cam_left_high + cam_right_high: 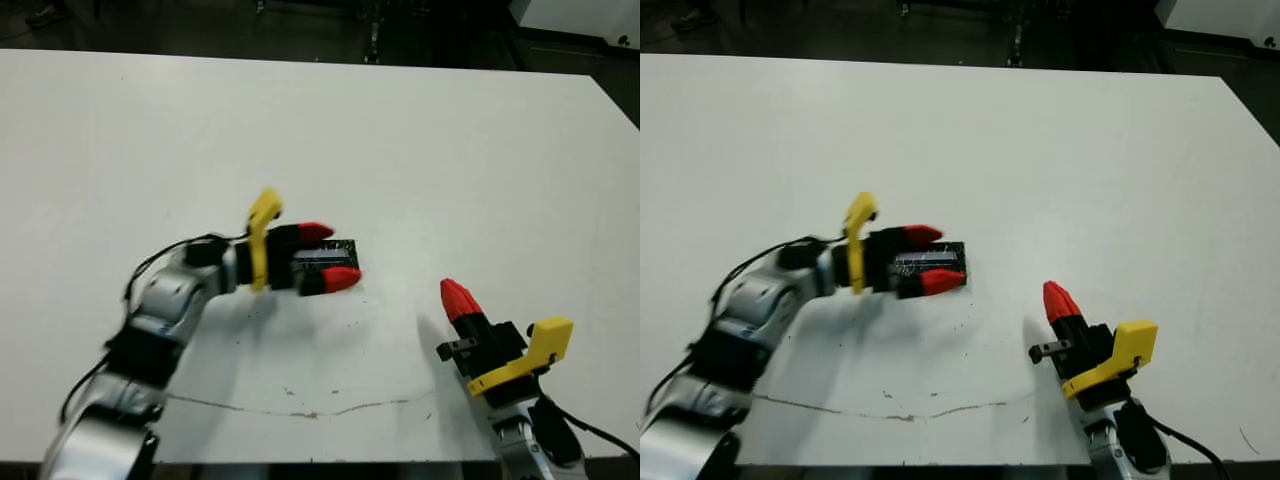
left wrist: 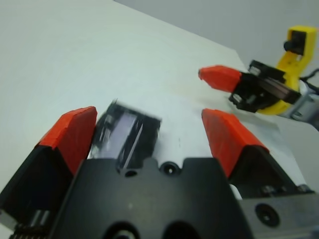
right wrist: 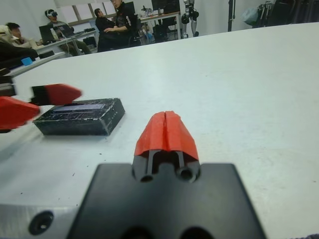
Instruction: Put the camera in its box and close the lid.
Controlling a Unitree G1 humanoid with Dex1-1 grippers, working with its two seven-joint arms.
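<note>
A closed black block lies near the table's middle. Its top is the lid (image 3: pixel 79 112), glossy and speckled with a pale strip, also seen as the lid (image 1: pixel 335 252). The box beneath it and the camera are hidden. My left gripper (image 1: pixel 338 255) is open, one red finger on each side of the block. In the left wrist view one fingertip (image 2: pixel 75 129) is close beside the lid (image 2: pixel 127 132), while the other stands well apart from it. My right gripper (image 1: pixel 457 297) is shut on nothing, low over the table to the block's front right, and is also seen as the right gripper (image 3: pixel 165 127).
A thin dark line (image 1: pixel 300 410) runs across the white table (image 1: pixel 400 130) near its front edge. Beyond the far edge, several people (image 3: pixel 107 20) sit at desks. Bare surface lies between the two grippers.
</note>
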